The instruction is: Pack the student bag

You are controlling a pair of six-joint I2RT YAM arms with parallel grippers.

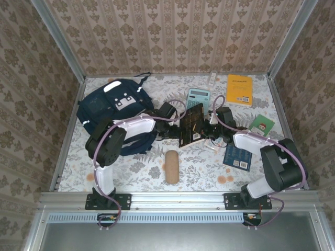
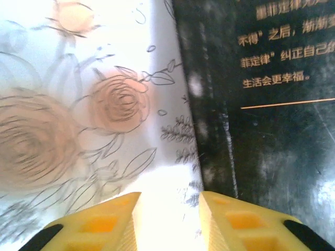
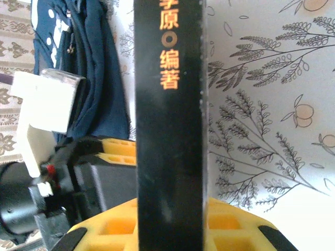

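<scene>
Step in hand, by my read: loading a book into the large navy-blue fabric backpack (image 1: 112, 107). It lies slumped at the far left of the floral-cloth surface (image 1: 209, 172). The black book with orange lettering (image 1: 191, 125) stands on edge mid-surface, just right of the bag. My right fingers (image 3: 227, 225) pinch it, one on each side of the spine. My left fingers (image 2: 104, 227) are spread with bare cloth in the gap. The book's cover sits just beside one of them, not between them.

Next move, likely: the left fingers find and lift the bag's mouth, or steady the book, while the right carries it leftward and tips it in. That needs the opening held wide, since the fabric looks floppy.

Bag look: navy body, white reflective patches on its top face, a dark strap trailing at the far edge, soft folds facing the book. Can't tell whether the zip is open.
</scene>
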